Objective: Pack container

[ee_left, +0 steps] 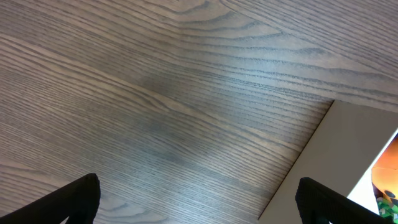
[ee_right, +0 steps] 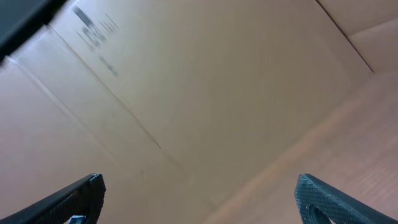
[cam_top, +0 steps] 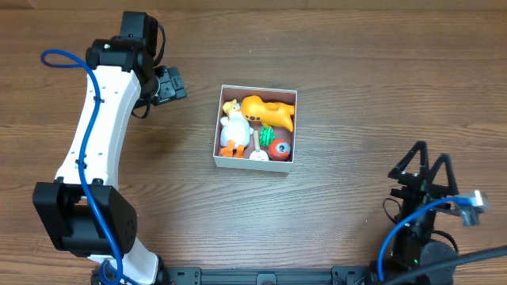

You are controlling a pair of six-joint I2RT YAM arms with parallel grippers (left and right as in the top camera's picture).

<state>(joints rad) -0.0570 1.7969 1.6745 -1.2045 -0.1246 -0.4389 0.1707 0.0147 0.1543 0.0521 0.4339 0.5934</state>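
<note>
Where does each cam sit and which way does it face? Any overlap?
Overhead: above the table, looking down; shows left arm, right arm, container.
Left wrist: on the left arm, looking down at the table and the container's wall; own fingers at the bottom corners.
Right wrist: on the right arm, facing a tan cardboard-like surface; own fingers.
Shared: overhead and left wrist both show table and container.

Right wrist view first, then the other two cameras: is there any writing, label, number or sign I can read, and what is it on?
Right wrist view: dark printed marks on the pale brown cardboard surface, too blurred to read.
Overhead view: no text on the square white-walled container or the wooden table.
Left wrist view: no text.
</note>
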